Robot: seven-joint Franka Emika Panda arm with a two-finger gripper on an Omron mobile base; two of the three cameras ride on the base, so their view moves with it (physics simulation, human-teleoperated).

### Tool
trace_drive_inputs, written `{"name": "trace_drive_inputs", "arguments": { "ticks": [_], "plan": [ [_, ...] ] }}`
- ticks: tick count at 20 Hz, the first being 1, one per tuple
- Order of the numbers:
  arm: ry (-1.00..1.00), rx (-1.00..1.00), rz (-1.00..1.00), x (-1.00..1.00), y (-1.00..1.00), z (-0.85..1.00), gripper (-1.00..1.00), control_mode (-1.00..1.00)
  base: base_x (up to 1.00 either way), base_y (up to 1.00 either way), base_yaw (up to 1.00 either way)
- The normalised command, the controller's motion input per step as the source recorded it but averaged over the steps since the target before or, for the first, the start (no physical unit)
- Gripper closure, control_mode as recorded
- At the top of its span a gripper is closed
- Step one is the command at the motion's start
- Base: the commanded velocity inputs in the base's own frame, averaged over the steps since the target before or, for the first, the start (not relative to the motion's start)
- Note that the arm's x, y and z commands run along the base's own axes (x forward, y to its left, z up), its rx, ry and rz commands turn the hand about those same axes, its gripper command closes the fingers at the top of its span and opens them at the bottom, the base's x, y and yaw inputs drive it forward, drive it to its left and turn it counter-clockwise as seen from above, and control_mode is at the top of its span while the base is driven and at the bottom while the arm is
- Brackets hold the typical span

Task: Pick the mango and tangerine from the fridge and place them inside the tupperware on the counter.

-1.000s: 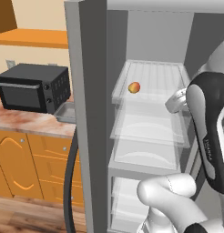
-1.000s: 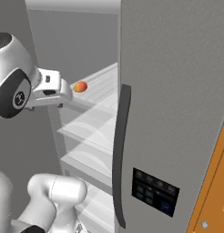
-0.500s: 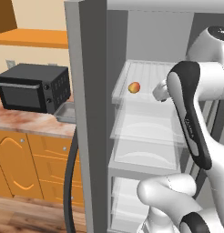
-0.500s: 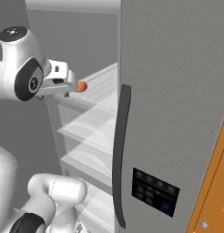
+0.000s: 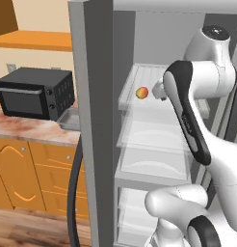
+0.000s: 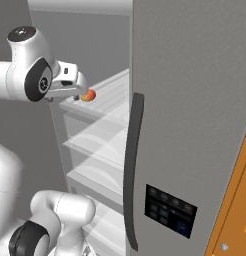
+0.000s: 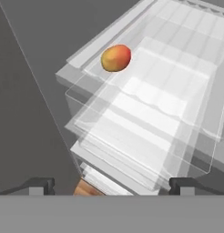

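Mango [image 5: 141, 92] sits on the top translucent shelf [image 5: 159, 103] inside the open fridge [image 5: 94, 120], near the shelf's front-left edge, nothing else on that shelf beside it. Gripper [image 7: 111, 184] is opened wide w/ nothing btwn the fingertips [image 7: 38, 184]; mango lies ahead of it, apart. In right base view the hand [image 6: 70, 85] is just beside the mango [image 6: 88, 95], partly covering it. Lower shelves stack below, all see-through. Left base view alone gives the counter [image 5: 29, 128] w/ black microwave [image 5: 36, 91] and the tupperware [image 5: 70, 118] tucked btwn microwave and fridge wall, door handle [image 5: 74, 193] curving in front. Right base view alone gives the closed door's front w/ dark control panel [image 6: 170, 210]. Orange cabinets [image 5: 24, 178] under the counter.
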Motion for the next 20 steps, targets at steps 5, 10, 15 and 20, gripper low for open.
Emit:
{"name": "trace_drive_inputs", "arguments": {
  "ticks": [5,10,15,20],
  "plan": [
    [0.0,0.06,-0.09,0.26,0.01,-0.01,-1.0,-1.0,0.0,0.0,0.0],
    [0.0,0.09,-0.04,0.21,0.0,-0.07,-1.0,-1.0,0.0,0.0,0.0],
    [0.0,0.04,0.0,0.18,0.0,-0.16,-1.0,-1.0,0.0,0.0,0.0],
    [0.0,0.0,0.0,0.23,0.03,-0.12,-1.0,-1.0,0.0,0.0,0.0]
  ]
}}
